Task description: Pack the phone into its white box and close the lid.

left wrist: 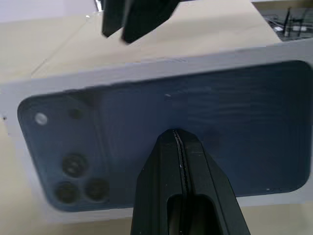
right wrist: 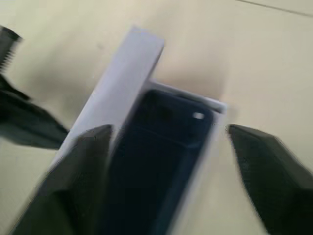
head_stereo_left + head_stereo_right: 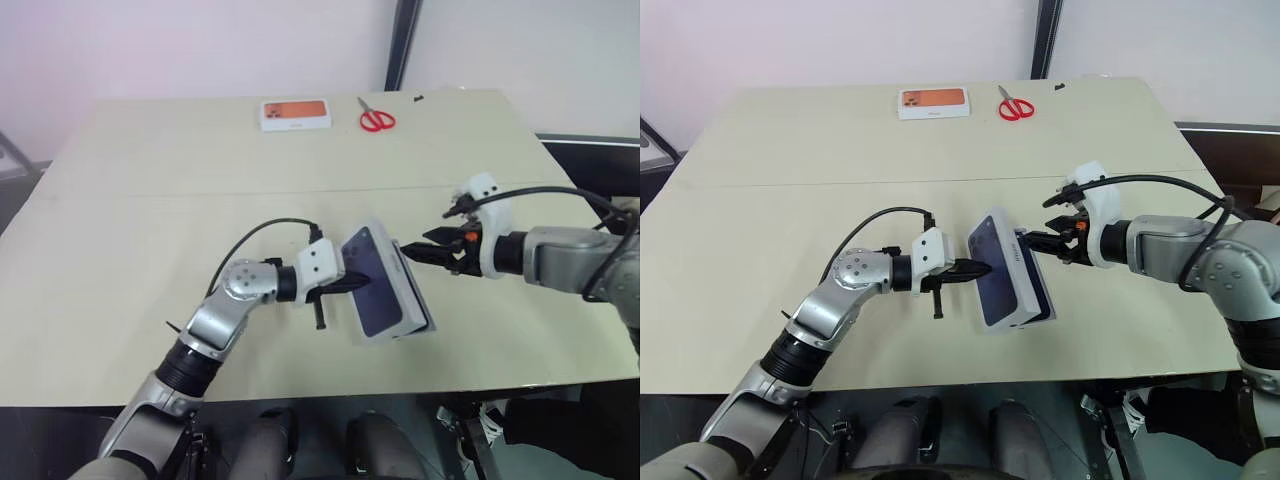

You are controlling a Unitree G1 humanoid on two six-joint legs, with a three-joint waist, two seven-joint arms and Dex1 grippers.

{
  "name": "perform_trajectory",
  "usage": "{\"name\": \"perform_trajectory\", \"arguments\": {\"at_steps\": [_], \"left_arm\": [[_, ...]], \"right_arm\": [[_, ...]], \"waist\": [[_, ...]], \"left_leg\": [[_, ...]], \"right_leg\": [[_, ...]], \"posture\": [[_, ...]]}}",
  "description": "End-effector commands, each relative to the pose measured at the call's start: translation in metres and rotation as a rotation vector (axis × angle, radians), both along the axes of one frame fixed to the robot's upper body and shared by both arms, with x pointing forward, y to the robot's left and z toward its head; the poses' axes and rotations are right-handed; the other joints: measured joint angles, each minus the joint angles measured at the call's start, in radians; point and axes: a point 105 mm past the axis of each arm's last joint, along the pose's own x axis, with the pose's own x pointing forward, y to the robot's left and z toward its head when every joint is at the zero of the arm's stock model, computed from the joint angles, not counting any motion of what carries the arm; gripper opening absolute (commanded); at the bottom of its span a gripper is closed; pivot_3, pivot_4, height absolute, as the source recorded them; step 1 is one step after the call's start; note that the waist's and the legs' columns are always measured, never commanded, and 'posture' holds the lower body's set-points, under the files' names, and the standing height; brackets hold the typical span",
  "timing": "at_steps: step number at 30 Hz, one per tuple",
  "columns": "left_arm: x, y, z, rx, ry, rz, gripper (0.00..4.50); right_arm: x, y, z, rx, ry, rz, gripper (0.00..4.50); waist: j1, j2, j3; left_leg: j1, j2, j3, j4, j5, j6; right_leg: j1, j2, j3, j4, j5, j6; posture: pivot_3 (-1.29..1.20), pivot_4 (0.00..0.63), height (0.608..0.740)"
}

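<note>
The lid (image 3: 385, 285), printed with a dark blue phone, stands tilted on its long edge over the white box (image 2: 124, 66) near the front of the bench (image 3: 150, 200). From my right wrist I look into the gap and see the phone (image 2: 156, 156) lying dark inside the box, so I judge the packing done and the closing left. Thin card like this should be light and fairly stiff, but it will dent at the corners and slide on the smooth bench; I would press on the flat middle of the lid, not pinch its rim. My left tool (image 3: 352, 282) has its fingers shut together, tip against the printed face, gripping nothing. My right tool (image 3: 422, 250) stands partly open and empty, just beside the lid's far edge. A small orange-printed box (image 3: 295, 114) and red scissors (image 3: 376, 119) lie well apart at the back
</note>
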Motion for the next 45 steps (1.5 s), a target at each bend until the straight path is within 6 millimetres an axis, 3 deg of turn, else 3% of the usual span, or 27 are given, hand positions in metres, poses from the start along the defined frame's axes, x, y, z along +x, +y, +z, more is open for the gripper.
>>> {"name": "perform_trajectory", "arguments": {"at_steps": [1, 5, 12, 15, 23, 31, 45], "left_arm": [[0.000, -0.006, 0.022, -0.063, -0.045, 0.012, 0.00], [0.000, -0.003, 0.033, -0.120, -0.029, 0.053, 0.00], [0.001, 0.030, 0.021, -0.006, 0.032, 0.144, 0.00], [-0.005, 0.036, 0.003, 0.139, 0.078, 0.131, 0.00], [-0.002, 0.026, -0.017, 0.267, 0.107, 0.114, 0.00], [0.000, 0.008, -0.014, 0.213, 0.081, 0.096, 0.00], [0.000, -0.005, -0.013, 0.153, 0.075, 0.098, 0.00]], "right_arm": [[0.001, -0.002, 0.008, -0.129, -0.133, 0.082, 1.95], [0.004, -0.007, 0.005, -0.280, -0.233, 0.156, 0.02], [-0.003, -0.004, -0.014, -0.486, -0.307, 0.324, 0.02], [-0.004, -0.005, -0.026, -0.552, -0.296, 0.355, 0.02], [-0.002, -0.004, -0.030, -0.567, -0.288, 0.359, 0.02], [-0.005, -0.007, -0.032, -0.569, -0.278, 0.362, 0.02], [-0.003, -0.013, -0.036, -0.576, -0.264, 0.345, 0.02]], "waist": [[0.000, 0.000, 0.000], [0.000, 0.000, 0.000], [-0.001, 0.000, 0.000], [0.003, 0.000, 0.000], [0.003, 0.000, 0.000], [0.002, 0.000, 0.000], [0.004, 0.000, 0.000]], "left_leg": [[0.000, 0.000, 0.000, 0.000, 0.000, 0.000], [0.000, 0.000, 0.000, 0.000, 0.000, 0.000], [0.000, 0.000, 0.000, -0.001, 0.000, -0.001], [0.000, 0.000, 0.000, 0.000, 0.000, -0.001], [0.000, 0.000, -0.001, 0.000, 0.000, -0.001], [0.000, 0.000, 0.000, 0.000, 0.000, -0.001], [0.000, 0.000, 0.000, 0.001, 0.000, -0.001]], "right_leg": [[0.000, 0.000, 0.000, 0.000, 0.000, 0.000], [0.000, 0.000, 0.000, 0.000, 0.000, 0.000], [-0.001, 0.000, 0.000, 0.000, 0.000, 0.000], [0.000, 0.000, 0.000, 0.000, 0.000, 0.000], [0.000, 0.000, 0.000, 0.000, 0.000, 0.000], [0.000, 0.000, 0.000, 0.000, 0.000, 0.000], [0.000, 0.000, 0.000, 0.000, 0.000, 0.000]], "posture": [[0.00, 0.150, 0.740], [0.00, 0.150, 0.740], [0.00, 0.150, 0.740], [0.00, 0.150, 0.740], [0.00, 0.150, 0.740], [0.00, 0.150, 0.740], [0.00, 0.150, 0.740]]}}
